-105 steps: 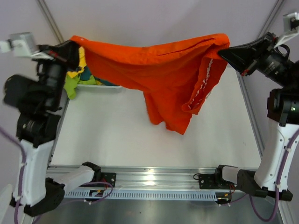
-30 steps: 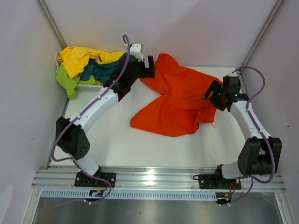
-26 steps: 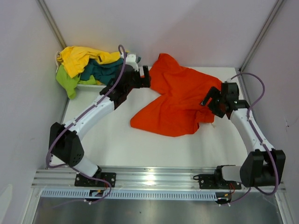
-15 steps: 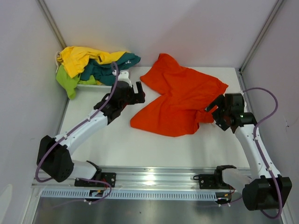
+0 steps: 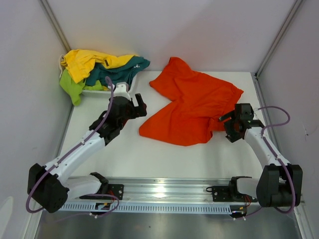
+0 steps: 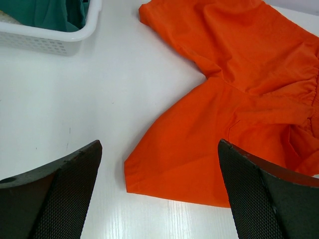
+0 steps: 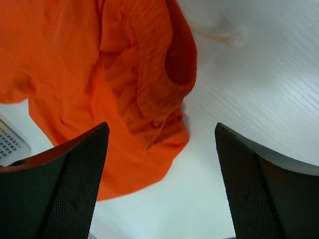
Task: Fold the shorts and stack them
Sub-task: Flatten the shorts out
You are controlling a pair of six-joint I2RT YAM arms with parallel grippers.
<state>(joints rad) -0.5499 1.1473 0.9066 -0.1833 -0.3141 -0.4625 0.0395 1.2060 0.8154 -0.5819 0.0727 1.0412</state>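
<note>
Orange shorts [image 5: 194,107] lying rumpled on the bench [image 5: 124,149], toward the far side. Left tool [image 5: 138,103] just left of them, fingers wide apart, holding nothing. Right tool [image 5: 227,124] beside their right edge, likewise spread apart, empty. Yellow pair [image 5: 87,59], teal pair [image 5: 118,69] and lime-green pair [image 5: 72,87] heaped in the white basket [image 5: 94,91], far-left corner.

Orange shorts [image 5: 192,107] lay rumpled on table [image 5: 124,154] (unfolded). L gripper [image 5: 139,104] sat just beside them, R gripper [image 5: 225,125] at their right edge; other shorts [image 5: 99,67] heaped in basket [image 5: 92,91].
</note>
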